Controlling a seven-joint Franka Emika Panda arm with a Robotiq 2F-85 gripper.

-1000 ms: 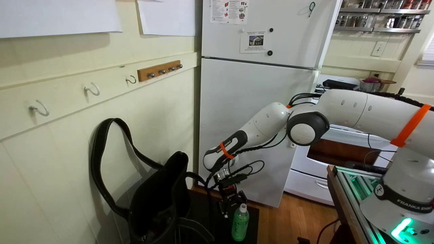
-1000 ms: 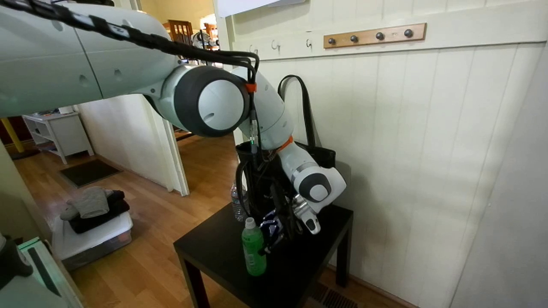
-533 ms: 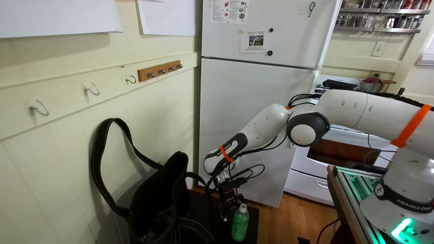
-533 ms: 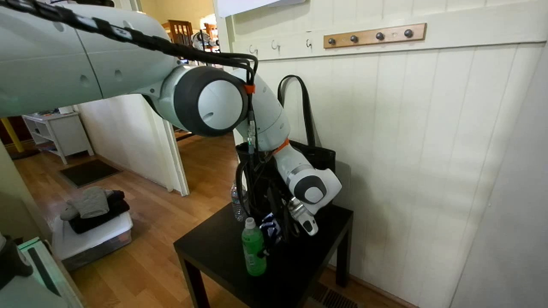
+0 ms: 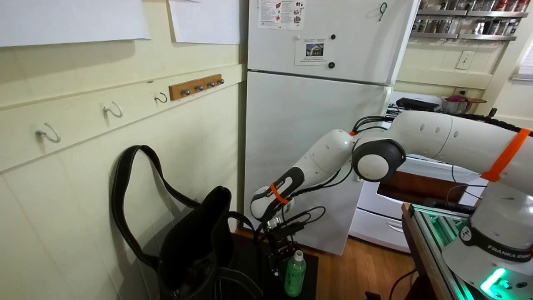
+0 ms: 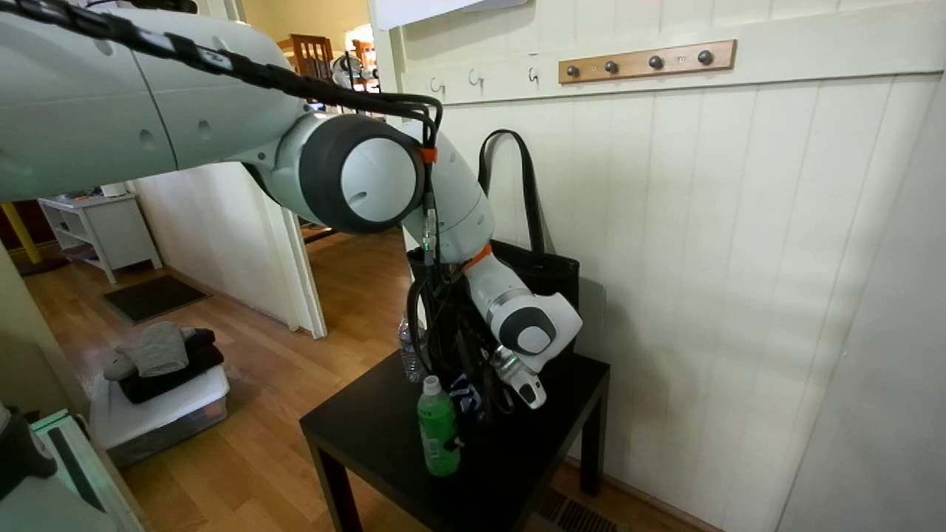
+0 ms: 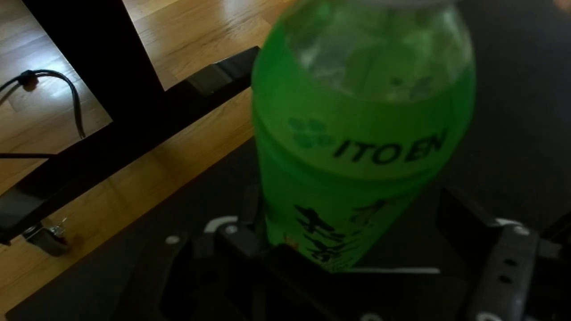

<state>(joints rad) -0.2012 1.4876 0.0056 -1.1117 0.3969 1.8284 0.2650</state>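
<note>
Exterior views are both crossed by the white arm (image 5: 325, 154), and in each a green bottle (image 6: 434, 421) is found standing upright on the low dark counter (image 6: 362, 421), at the lower middle of the frame. Wooden floor (image 6: 259, 406) is seen around it, and a black bag (image 5: 222, 221) is set beside the pale panelled wall (image 6: 739, 258), on which a wooden rack (image 6: 633, 65) is fixed. By the wrist view the tool (image 7: 352, 207) is shown with its fingers (image 7: 504, 263) apart, the bottle seen between them, nearer the finger at mid-frame; whether it is touched cannot be told. Only there can the lettering "ITO EN" be read, and a small wheel (image 7: 47, 240) is caught at lower left. Stove (image 5: 420, 185) and spice shelves (image 5: 487, 37), at right, are shown only in an exterior view. Likewise, a clear bottle (image 6: 409, 355) near the centre and folded clothes (image 6: 162, 353) on a plastic box (image 6: 159, 417) at lower left are given only in an exterior view.
</note>
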